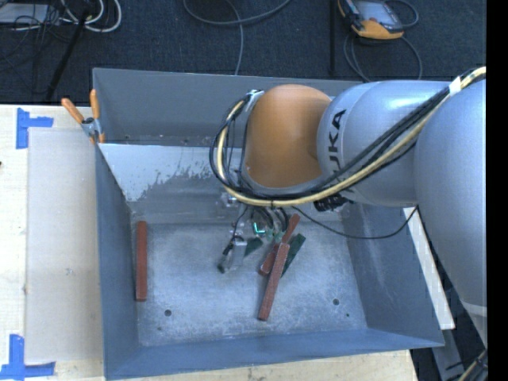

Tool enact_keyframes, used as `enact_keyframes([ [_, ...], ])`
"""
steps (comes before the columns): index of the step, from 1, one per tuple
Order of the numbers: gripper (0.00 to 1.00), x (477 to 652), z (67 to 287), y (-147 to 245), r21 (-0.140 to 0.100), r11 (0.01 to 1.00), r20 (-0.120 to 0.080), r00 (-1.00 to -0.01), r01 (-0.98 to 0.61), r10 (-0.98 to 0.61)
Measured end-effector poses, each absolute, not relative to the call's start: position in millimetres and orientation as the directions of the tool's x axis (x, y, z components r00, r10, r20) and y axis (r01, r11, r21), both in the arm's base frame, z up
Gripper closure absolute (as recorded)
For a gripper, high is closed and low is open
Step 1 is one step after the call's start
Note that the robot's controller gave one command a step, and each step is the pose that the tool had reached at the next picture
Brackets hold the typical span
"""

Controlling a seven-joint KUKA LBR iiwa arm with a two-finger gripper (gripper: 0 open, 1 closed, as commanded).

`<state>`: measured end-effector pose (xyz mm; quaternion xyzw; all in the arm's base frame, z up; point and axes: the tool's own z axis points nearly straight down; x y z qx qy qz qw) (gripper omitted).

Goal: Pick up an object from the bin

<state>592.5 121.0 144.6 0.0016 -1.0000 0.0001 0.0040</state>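
Note:
My gripper [232, 254] hangs under the orange wrist cover, low over the middle of the bin floor. Just to its right a long reddish-brown stick [271, 284] lies slanted, its upper end in view below the wrist. A dark green flat piece [296, 247] lies against that stick's right side, partly covered by it. I see nothing held in the gripper.
A second reddish-brown stick [140, 260] lies upright along the left wall of the bin, well away from the gripper. The arm and its cables cover the bin's back right part.

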Motion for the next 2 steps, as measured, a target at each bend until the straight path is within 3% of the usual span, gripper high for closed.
enact_keyframes([
  [1, 0.0, 605.2, 76, 38, -0.002, 0.996, 0.007, -0.996, -0.084, -0.084],
  [2, 0.0, 576.5, 69, 56, 0.001, 0.985, 0.005, -0.985, -0.173, -0.173],
])
